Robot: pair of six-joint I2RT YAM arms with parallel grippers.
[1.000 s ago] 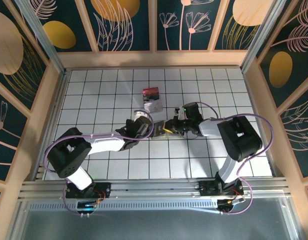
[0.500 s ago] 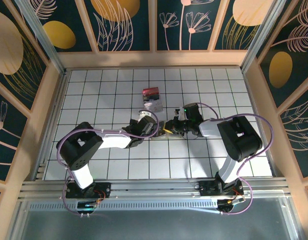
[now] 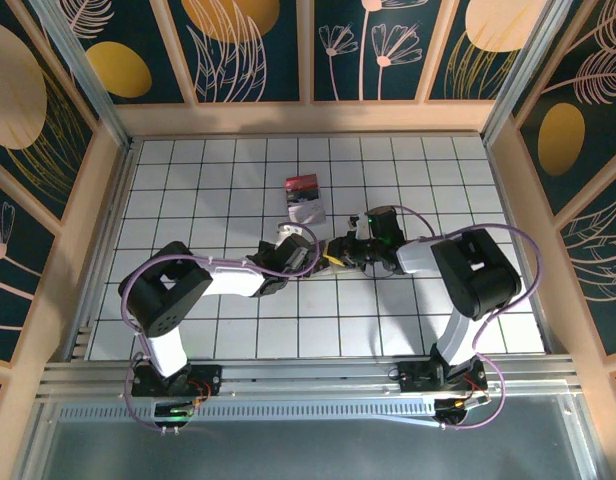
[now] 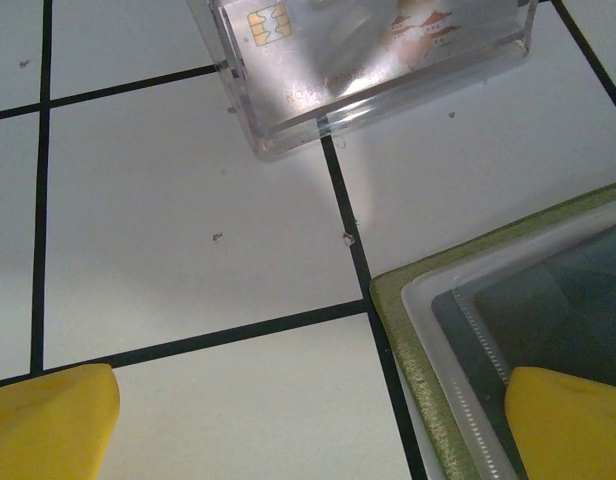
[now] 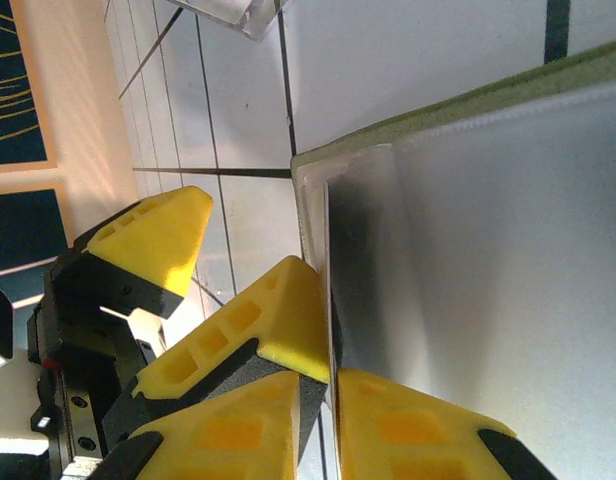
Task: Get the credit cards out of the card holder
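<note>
White black-gridded tile floor point(image 3: 238, 330), fenced by wood-framed dark floral wall panels point(image 3: 256, 50).

Close in, the card holder point(image 5: 488, 230) lies open on the white tiled table point(image 5: 388, 60) – green rim along the top, pale glossy inside. The right gripper point(image 5: 328, 390) has its yellow fingers slightly apart on either side of a thin pale edge of it; whether they pinch it I can't tell. The left gripper point(image 5: 250, 230) stands wide apart – one finger touching the holder's corner.
</note>
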